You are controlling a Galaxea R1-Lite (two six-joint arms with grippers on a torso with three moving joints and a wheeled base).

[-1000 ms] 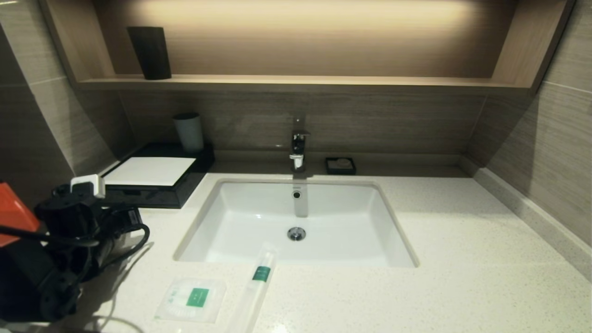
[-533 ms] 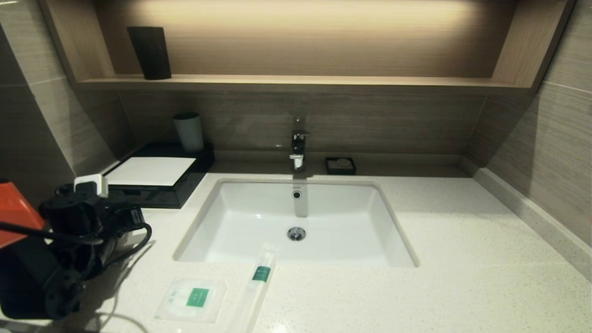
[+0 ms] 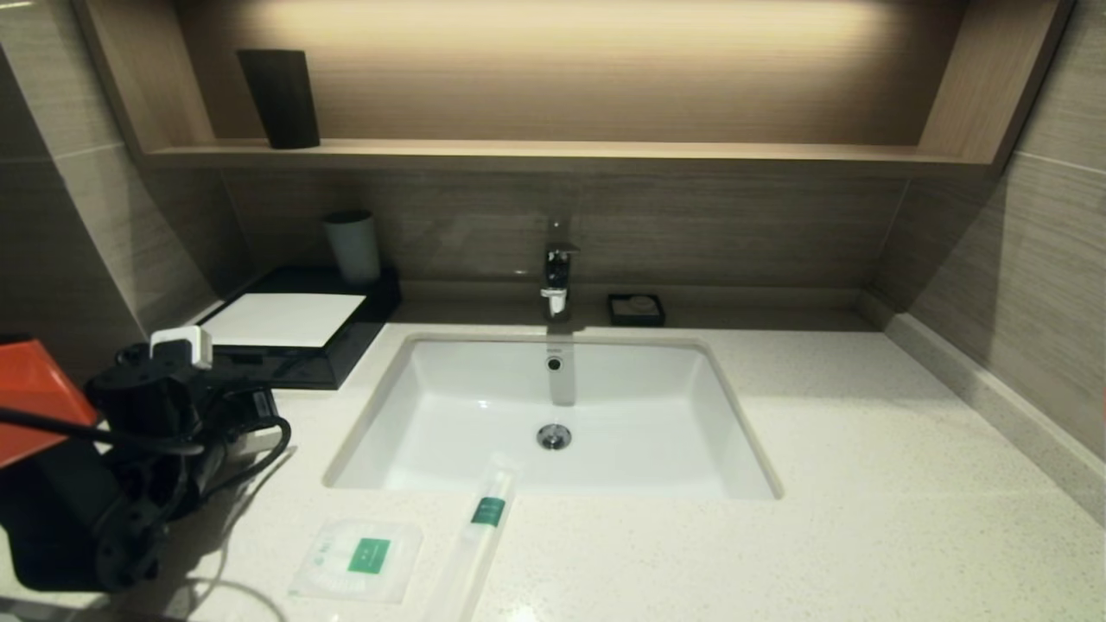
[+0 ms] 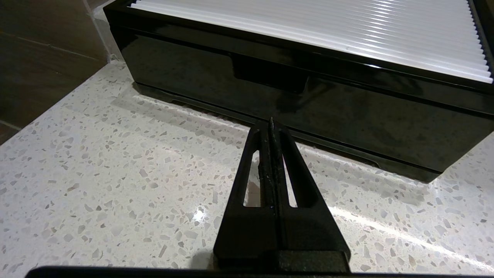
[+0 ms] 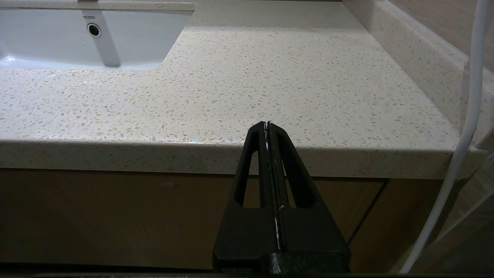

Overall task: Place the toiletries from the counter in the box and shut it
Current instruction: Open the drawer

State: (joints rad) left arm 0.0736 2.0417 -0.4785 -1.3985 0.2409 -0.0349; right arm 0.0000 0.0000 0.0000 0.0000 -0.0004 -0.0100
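Left pincer (image 4: 271,122) pointing at the box (image 4: 347,100) front, fingers pressed together, empty.
Both packets (image 3: 359,559) lying on the surface (image 3: 864,518); right pincer (image 5: 267,124) sitting closed, probably parked above the edge.

The black left gripper (image 4: 271,122) reaches forward low at the robot's left with its fingers (image 4: 262,154) pressed together and empty, while the black right gripper (image 5: 267,124) hangs parked, fingers likewise together.

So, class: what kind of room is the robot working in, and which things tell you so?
Most likely a hotel bathroom: a white basin sunk into a stone counter, a tap behind it, and sealed toiletry packets near the front edge.
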